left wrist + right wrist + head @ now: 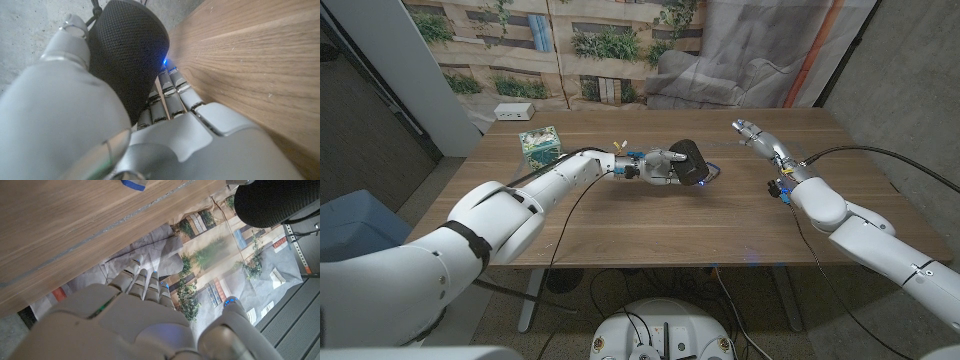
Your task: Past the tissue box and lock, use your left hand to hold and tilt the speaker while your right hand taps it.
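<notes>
Gripped in the left hand (662,166), the black speaker (688,162) is tipped up off the table (650,225) past the tissue box (540,144); the right hand (757,135) hovers apart, fingers loose, holding nothing.

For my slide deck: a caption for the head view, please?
Left hand grips the black speaker over the table; right hand waits apart.

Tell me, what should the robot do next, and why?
Probably bring the right hand across to tap the speaker. The left hand already grips it, tilted off the table, while the right hand hangs open and apart from it.
</notes>
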Tool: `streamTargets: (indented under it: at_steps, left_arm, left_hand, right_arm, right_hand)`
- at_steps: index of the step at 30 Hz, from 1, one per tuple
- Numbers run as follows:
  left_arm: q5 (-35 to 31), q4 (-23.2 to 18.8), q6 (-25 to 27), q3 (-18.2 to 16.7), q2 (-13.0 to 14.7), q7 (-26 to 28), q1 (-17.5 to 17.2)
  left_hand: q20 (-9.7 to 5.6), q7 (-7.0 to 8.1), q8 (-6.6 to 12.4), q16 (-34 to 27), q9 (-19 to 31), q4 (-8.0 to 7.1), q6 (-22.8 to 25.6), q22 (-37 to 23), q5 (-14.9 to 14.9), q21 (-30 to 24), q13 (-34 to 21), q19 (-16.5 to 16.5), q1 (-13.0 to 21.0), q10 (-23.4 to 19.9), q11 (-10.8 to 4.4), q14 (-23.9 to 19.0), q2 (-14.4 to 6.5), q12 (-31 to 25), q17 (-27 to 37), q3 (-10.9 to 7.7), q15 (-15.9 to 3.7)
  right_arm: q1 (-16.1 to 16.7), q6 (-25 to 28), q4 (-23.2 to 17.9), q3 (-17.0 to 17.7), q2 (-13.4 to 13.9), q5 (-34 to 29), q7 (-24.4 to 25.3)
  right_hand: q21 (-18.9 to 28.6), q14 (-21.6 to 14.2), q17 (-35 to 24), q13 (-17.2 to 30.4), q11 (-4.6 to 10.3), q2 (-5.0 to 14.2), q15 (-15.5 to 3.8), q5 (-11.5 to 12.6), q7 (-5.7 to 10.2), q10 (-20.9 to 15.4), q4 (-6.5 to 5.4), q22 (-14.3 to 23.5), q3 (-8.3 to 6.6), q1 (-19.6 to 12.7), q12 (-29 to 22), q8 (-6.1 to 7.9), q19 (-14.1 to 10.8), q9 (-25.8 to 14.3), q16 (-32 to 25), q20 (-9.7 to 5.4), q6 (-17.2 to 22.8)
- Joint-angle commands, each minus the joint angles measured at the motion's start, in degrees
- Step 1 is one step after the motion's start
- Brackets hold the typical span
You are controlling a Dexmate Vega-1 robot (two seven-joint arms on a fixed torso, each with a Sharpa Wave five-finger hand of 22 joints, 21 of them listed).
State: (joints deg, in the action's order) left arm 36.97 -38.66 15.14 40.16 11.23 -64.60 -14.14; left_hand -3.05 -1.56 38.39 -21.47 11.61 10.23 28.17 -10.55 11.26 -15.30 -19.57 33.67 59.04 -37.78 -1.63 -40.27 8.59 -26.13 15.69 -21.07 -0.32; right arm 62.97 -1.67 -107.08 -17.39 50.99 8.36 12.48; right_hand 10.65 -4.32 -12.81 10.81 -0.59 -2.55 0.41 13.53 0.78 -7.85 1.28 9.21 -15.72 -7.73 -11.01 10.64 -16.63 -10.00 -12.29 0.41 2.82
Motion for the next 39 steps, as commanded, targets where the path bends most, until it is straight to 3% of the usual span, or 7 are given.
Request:
streamTargets:
  at_steps: [1,7,15,29,35,39]
  left_arm:
    - [-1.1,-0.8,2.2,0.9,0.8,-0.4,0.8]
    - [-1.3,3.3,-0.3,0.7,-0.6,-2.0,1.6]
    - [-2.9,9.4,-3.6,0.8,-2.9,-4.4,3.9]
    - [-5.3,12.4,-7.5,0.5,-4.7,-5.9,5.1]
    - [-6.0,13.4,-8.3,0.4,-5.2,-6.4,5.4]
    - [-6.4,12.0,-9.1,0.3,-4.8,-5.9,4.7]
  left_hand:
    - [-4.27,2.71,6.35,0.1,0.1,-0.52,10.6,-0.1,0.6,-0.6,-7.2,0.4,3.5,-10.8,-8.1,-4.5,-15.0,-0.1,0.1,-0.74,-12.84]
    - [-4.3,2.59,6.41,0.4,0.1,-0.59,10.9,-0.1,0.6,-0.6,-7.2,0.4,3.2,-11.1,-8.24,-4.6,-15.0,0.0,-0.1,-0.81,-12.74]
    - [-4.48,2.62,6.58,0.4,0.0,-0.66,11.6,-0.1,0.6,-0.6,-7.1,0.6,2.9,-11.7,-8.41,-5.3,-15.2,0.0,-0.2,-0.92,-12.8]
    - [-4.6,2.77,6.68,0.7,0.0,-0.64,12.1,-0.1,0.6,-0.7,-7.2,0.8,2.7,-12.3,-8.39,-5.8,-15.4,0.1,-0.3,-1.16,-12.79]
    - [-4.6,2.72,6.68,0.7,0.0,-0.56,12.2,-0.2,0.6,-0.7,-7.2,0.8,2.7,-12.3,-8.37,-6.0,-15.5,0.2,-0.4,-1.26,-12.86]
    - [-4.61,2.44,6.72,0.8,0.0,-0.48,12.4,-0.2,0.7,-0.7,-7.2,0.7,2.8,-12.3,-8.31,-6.0,-15.6,0.4,-0.4,-1.41,-12.91]
  right_arm:
    - [0.5,5.2,-4.5,1.4,3.2,2.8,-3.8]
    - [-0.2,8.0,-6.5,2.2,6.9,5.9,-9.1]
    - [-3.6,11.1,-7.3,0.7,9.9,7.4,-14.6]
    - [-9.7,13.3,-7.2,-3.7,11.5,7.4,-21.6]
    - [-11.0,13.9,-7.6,-4.8,12.0,6.8,-22.7]
    - [-11.4,14.0,-7.9,-5.4,12.1,6.4,-23.1]
  right_hand:
    - [-0.1,0.6,0.0,0.1,0.15,-0.44,0.38,-0.3,-0.24,1.3,0.81,0.3,0.0,-0.9,0.3,-0.26,0.3,-0.2,0.4,0.35,-1.3]
    - [-0.4,2.3,0.2,0.2,-0.15,-1.08,0.88,-0.6,-0.41,3.5,2.08,0.3,0.06,-1.9,0.7,-0.57,1.5,-0.2,1.0,0.5,-3.5]
    - [-0.5,4.2,0.4,0.2,-0.01,-1.68,1.38,-0.8,-0.32,6.0,3.39,0.3,0.13,-3.0,0.9,-0.95,2.9,-0.2,1.4,0.63,-6.9]
    - [-0.7,7.5,0.6,0.3,-0.46,-2.02,2.45,-0.9,-0.52,10.4,4.76,0.4,0.3,-4.0,1.0,-0.99,5.6,-0.3,1.7,1.01,-12.3]
    - [-0.6,8.5,0.6,0.3,-0.54,-2.09,2.52,-0.9,-0.54,11.4,4.97,0.4,0.41,-4.1,1.0,-0.94,6.1,-0.3,1.7,0.93,-13.4]
    - [-0.5,9.0,0.6,0.3,-0.59,-2.13,2.53,-0.8,-0.5,12.5,5.1,0.4,0.49,-4.1,1.1,-0.85,6.4,-0.3,1.7,0.9,-14.0]
